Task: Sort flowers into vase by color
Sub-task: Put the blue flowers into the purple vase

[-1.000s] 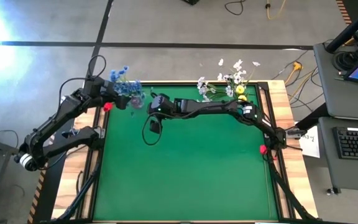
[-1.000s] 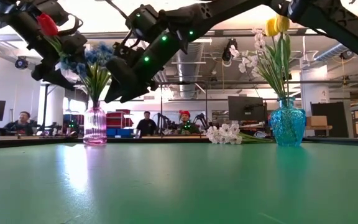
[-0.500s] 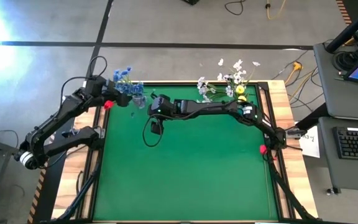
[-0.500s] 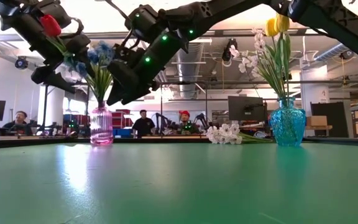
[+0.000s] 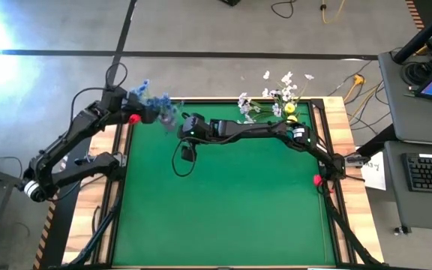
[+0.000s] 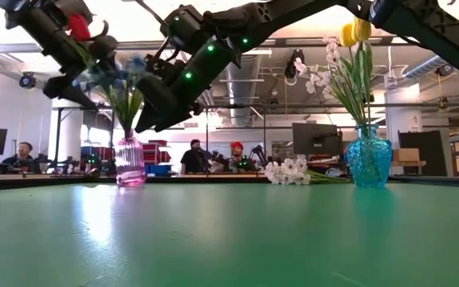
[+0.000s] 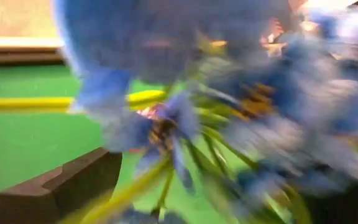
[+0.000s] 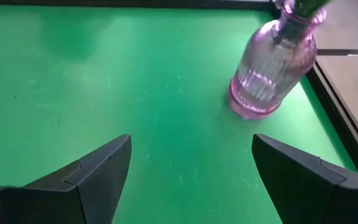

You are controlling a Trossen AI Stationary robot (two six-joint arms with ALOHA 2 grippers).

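Note:
A pink ribbed vase (image 8: 271,65) stands on its base near the green table's far left corner, holding blue flowers (image 6: 111,76) that show blurred. My left gripper (image 6: 86,68) hangs open just above and left of that bunch, with the blue flowers (image 7: 229,106) filling the space between its fingers. A red tulip head (image 6: 78,25) sits by that hand, its stem slanting down toward the pink vase (image 6: 130,159). My right gripper (image 8: 191,180) is open and hovers above the table beside the vase. A blue vase (image 6: 369,163) at the far right holds yellow tulips (image 6: 355,32) and white blossoms. My left gripper stands open around the blue flowers from above, slanting down. A green stem (image 7: 132,186) runs past the inner side of one finger (image 7: 61,190). The picture is blurred, and I cannot tell whether the finger touches it.
A spray of white blossoms (image 6: 289,171) lies on the table beside the blue vase. My right arm (image 5: 253,129) reaches along the far edge from the right. A raised dark rim (image 5: 118,187) borders the green mat. People sit in the room beyond the table.
My left gripper has risen a little, gone toward the far edge and rolled about its own line, staying open. The red tulip head has gone up with it, and the blue flowers are shaking. The pink vase has slid slightly toward the table's right.

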